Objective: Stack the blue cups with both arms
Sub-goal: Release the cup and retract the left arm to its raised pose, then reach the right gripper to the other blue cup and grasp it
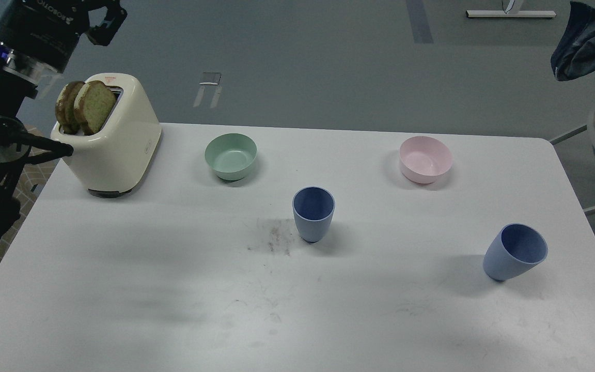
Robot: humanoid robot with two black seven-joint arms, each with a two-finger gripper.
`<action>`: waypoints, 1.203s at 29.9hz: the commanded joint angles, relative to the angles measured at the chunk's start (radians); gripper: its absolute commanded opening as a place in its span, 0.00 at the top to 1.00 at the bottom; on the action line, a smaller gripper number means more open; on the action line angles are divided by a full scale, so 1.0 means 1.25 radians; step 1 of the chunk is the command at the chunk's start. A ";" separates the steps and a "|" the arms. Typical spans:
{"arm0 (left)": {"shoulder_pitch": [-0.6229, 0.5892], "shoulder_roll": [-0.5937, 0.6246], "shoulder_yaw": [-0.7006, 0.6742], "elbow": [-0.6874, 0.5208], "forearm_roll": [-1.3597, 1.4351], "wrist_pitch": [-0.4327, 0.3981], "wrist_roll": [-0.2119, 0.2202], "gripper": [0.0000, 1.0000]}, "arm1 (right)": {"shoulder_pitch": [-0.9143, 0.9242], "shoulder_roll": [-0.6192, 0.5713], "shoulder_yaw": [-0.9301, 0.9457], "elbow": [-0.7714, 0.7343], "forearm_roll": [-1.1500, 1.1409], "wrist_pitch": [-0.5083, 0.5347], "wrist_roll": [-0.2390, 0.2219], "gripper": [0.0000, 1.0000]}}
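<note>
Grey floor all round and a scuffed white surface (pixel 122 289) in the middle, with a cream toaster (pixel 116 150) holding two slices of browned toast (pixel 84 107) at the far left, then a green bowl (pixel 231 156) and a pink bowl (pixel 425 159) further along the back. One blue cup (pixel 313 213) stands upright about dead centre beside a dark smudge, and the other blue cup (pixel 514 251) sits well apart near the right edge, looking tipped to the right. The left hand (pixel 105 23) is up in the top-left corner above the toaster, too dark to tell how far apart its fingers are, and no right hand is in view.
</note>
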 commanded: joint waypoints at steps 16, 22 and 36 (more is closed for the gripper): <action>0.023 0.007 0.010 0.043 -0.082 0.068 0.044 0.02 | -0.014 -0.194 -0.453 0.078 -0.203 0.000 0.000 0.05; 0.024 0.004 0.033 0.042 -0.082 0.072 0.045 0.02 | -0.015 -0.200 -0.531 0.080 -0.259 0.000 -0.009 0.16; 0.025 0.007 0.035 0.042 -0.082 0.064 0.045 0.02 | -0.078 -0.170 -0.554 0.072 -0.316 0.000 -0.021 0.24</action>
